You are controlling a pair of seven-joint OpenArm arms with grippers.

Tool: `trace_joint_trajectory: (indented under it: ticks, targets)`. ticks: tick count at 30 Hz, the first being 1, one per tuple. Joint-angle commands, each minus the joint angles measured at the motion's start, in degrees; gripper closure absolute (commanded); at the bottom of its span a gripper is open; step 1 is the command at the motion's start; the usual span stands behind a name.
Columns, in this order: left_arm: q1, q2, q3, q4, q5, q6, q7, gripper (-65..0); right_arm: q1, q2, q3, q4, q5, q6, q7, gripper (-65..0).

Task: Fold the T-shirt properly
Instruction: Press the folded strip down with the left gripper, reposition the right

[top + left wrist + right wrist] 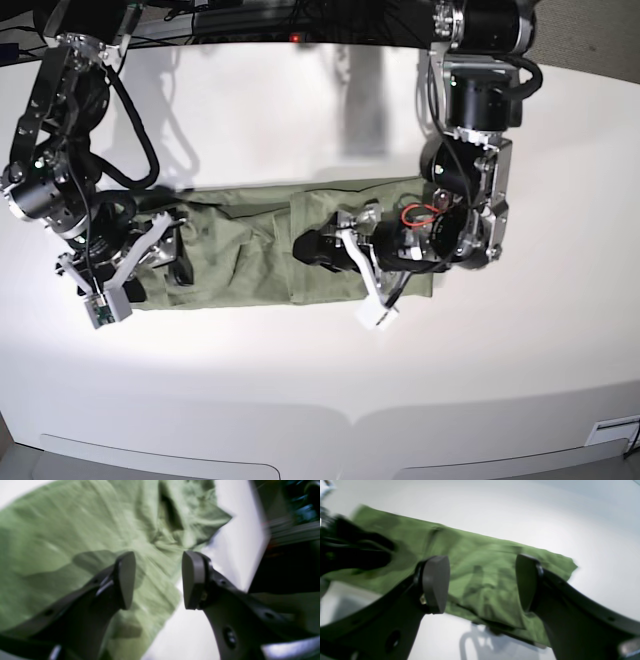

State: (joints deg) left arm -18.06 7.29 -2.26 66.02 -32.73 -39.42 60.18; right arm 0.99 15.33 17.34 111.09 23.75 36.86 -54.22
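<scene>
- Both grippers hang over a white table (300, 400) with jaws parted and nothing between them. That holds for the left gripper (158, 580), on the right side of the base view, and for the right gripper (482, 582), on its left side.
- Largest thing on the table is the T-shirt (250, 260), sage green, lying as a long narrow band across the middle. It looks already folded lengthwise, with creases running through it.
- The left gripper sits low over the band's middle. Its wrist view shows bunched folds of cloth near the edge there, blurred.
- The right gripper sits over the band's end on the left of the base view.
- The cloth looks light, soft and limp, so it will likely sag and slide once lifted.
- A pinch through all layers at each end's corner seems the safest hold.
</scene>
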Motion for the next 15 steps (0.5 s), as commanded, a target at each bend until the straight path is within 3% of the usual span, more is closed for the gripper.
trace_joint_trajectory:
  ticks: [1,6,8,11,15]
  targets:
    - [-1.97,0.44,1.38,1.25,0.22,-0.58,-2.86,-29.1,1.53,0.87,0.33,-0.57,-1.46,-1.86,2.84,-41.1]
    - [-2.08,0.44,8.48,1.25,14.05,-0.58,-13.09,-29.1,8.37,1.97,0.44,-13.46,-7.08,-7.63,3.89,-41.1]
    - [-2.08,0.44,11.34,1.25,18.51,-0.58,-13.99,-29.1,12.0,4.24,0.44,-20.11,-6.16,-7.8,0.81,-41.1]
    - [-2.05,0.22,15.1,1.25,23.1,3.43,-13.86,-29.1,16.92,8.26,0.44,-29.2,-1.05,-7.74,-6.62,-41.1]
    - [-2.08,0.0,18.88,1.25,27.58,6.62,-16.35,-29.1,20.33,12.9,0.44,-37.62,0.61,-7.23,-7.5,-41.1]
